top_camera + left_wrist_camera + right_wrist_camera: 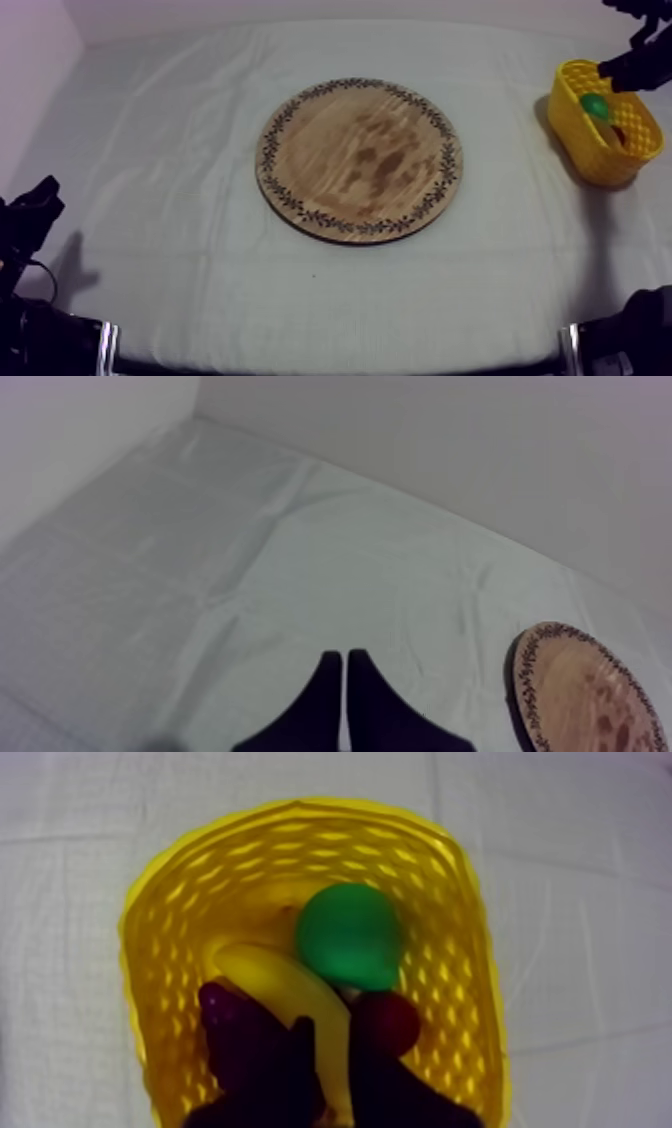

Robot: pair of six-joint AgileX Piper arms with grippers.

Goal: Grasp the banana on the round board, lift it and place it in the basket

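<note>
At table's (180,250) far right edge, over yellow basket (588,148): right gripper (333,1027) closing over banana (268,972), near pear (350,937) and small red fruit (396,1024). Left gripper (345,660) pressed together.

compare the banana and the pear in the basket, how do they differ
Colour: the banana is yellow, the pear green. Shape: the banana is long and curved, the pear rounded. State: the banana sits under the closing right gripper, the pear lies free beside it. Both are inside the yellow basket, touching or nearly so.
</note>
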